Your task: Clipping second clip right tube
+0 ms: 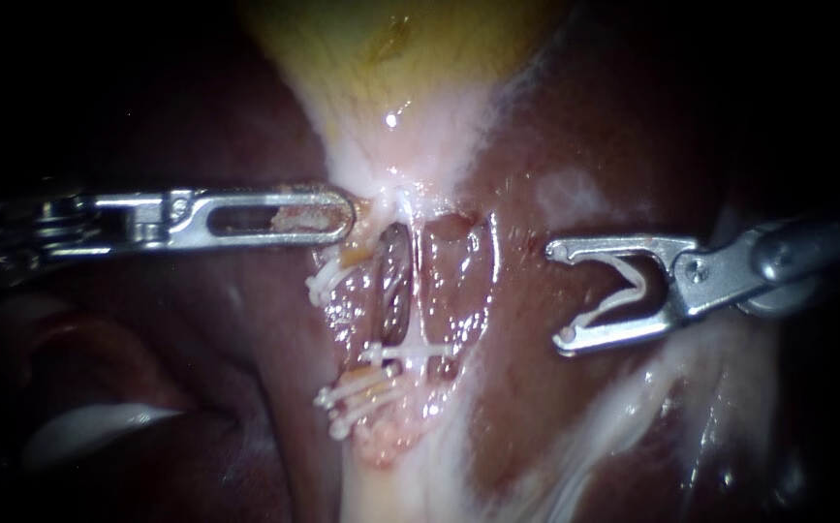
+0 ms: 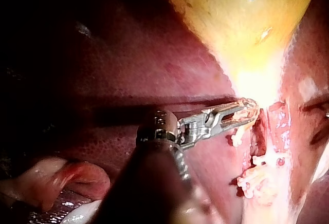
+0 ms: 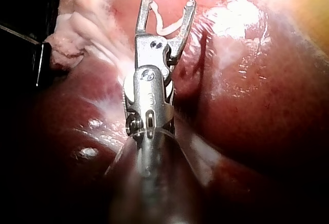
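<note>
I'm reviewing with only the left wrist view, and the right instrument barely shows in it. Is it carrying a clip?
Observer: Yes. In the endoscope view the right instrument's pincer holds a white clip, spread wide.
Operator: Has it reached the tubes?
Observer: No. It sits clear of the tubes, off to their right, with bare tissue between.
Operator: How does the clip sit?
Observer: The right wrist view shows it bowed between the two tips, open side facing ahead of the instrument.
</note>
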